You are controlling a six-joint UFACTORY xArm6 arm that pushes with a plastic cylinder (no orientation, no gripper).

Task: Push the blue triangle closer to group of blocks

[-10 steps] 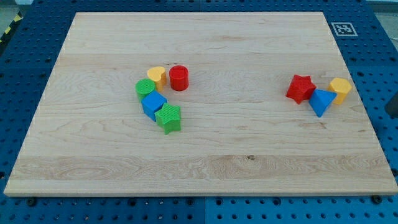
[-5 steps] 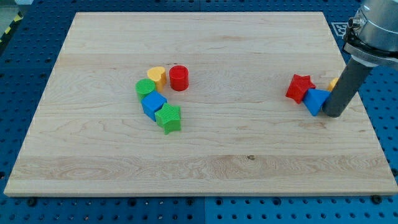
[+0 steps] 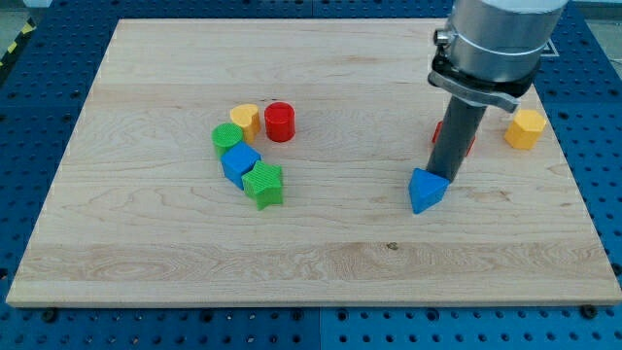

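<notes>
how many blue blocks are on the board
2: the blue triangle right below my tip, and a blue block in the cluster at the view's left. None seems hidden, though the rod covers part of the red block.

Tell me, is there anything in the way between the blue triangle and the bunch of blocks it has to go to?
Nothing visible. Bare wood lies between the blue triangle and the group, whose nearest block is the green star. My tip touches the triangle's upper right side.
</notes>
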